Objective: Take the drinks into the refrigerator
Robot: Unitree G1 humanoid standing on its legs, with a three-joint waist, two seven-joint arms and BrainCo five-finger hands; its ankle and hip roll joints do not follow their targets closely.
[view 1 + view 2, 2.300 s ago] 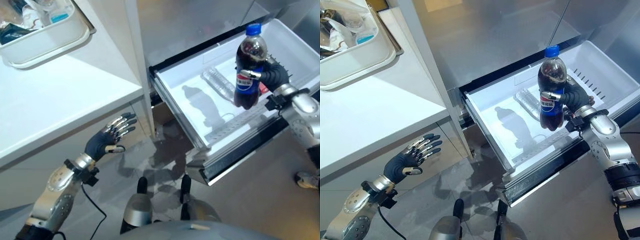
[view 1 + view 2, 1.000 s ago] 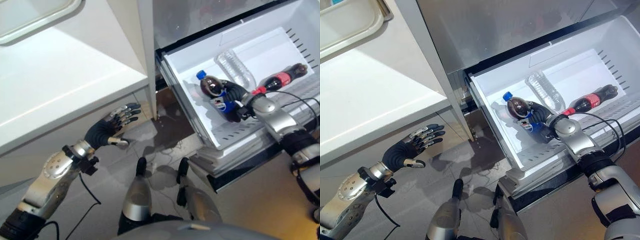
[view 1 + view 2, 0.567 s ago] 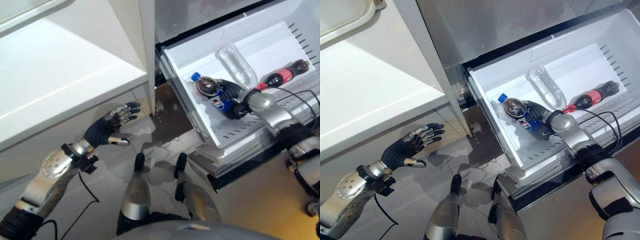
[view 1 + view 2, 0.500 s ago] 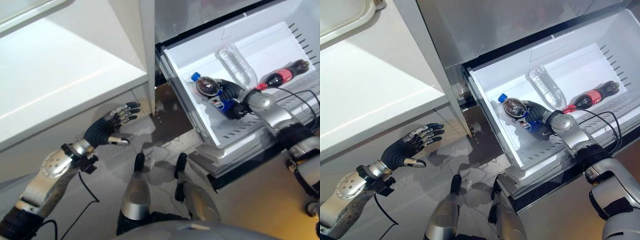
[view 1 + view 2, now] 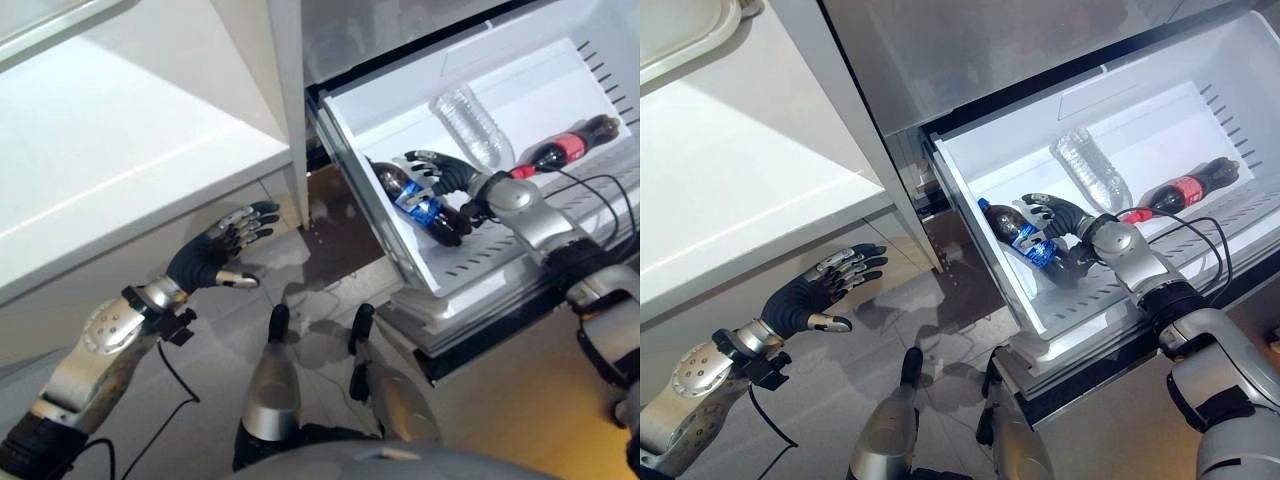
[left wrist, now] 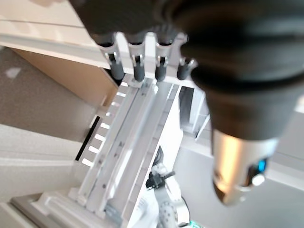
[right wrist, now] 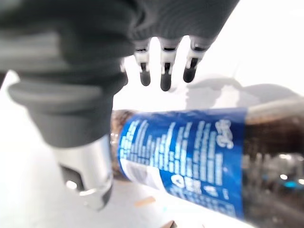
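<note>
From the left eye view, the white pulled-out refrigerator drawer [image 5: 350,125] holds a dark cola bottle with a blue label [image 5: 415,201] lying on its side near the front left corner. The right hand [image 5: 445,175] is just above it, fingers spread and straight, holding nothing. Farther back lie a clear empty plastic bottle [image 5: 470,113] and a dark cola bottle with a red label [image 5: 572,147]. The left hand [image 5: 205,262] hangs open with relaxed fingers below the white countertop [image 5: 120,160], over the grey floor.

In the right eye view the same blue-labelled bottle [image 5: 1025,240] rests on the drawer floor, its cap end toward the left wall, with the right hand [image 5: 1065,215] open beside it.

The left wrist view shows that hand's fingers [image 6: 137,69] straight, drawer rails beyond them.

The right wrist view shows the fingers [image 7: 164,71] extended and apart from the blue label [image 7: 190,152], which lies on the white floor.
</note>
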